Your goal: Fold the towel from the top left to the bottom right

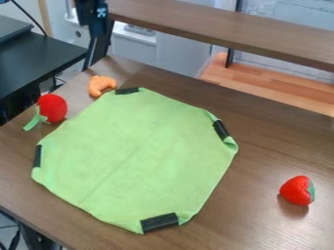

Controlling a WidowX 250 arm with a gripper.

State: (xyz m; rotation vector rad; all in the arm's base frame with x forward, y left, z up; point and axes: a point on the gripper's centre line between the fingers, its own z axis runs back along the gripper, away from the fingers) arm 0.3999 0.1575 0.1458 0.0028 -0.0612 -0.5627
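Observation:
A green towel (134,156) lies spread on the brown table, its outline roughly eight-sided. Four black strips sit along its edge: an upper strip (127,91), a right strip (221,129), a left strip (37,156) and a bottom strip (159,222). The cloth bunches a little beside the right strip, and a faint crease runs diagonally across the middle. Part of the black robot arm (90,12) is at the top edge, left of centre, beyond the towel's upper side.
A red toy with a green leaf (52,108) lies close to the towel's upper left side. An orange curved toy (101,85) is near the upper strip. At the right sits a red strawberry toy (297,190). A raised brown shelf (228,31) crosses behind the table (274,141).

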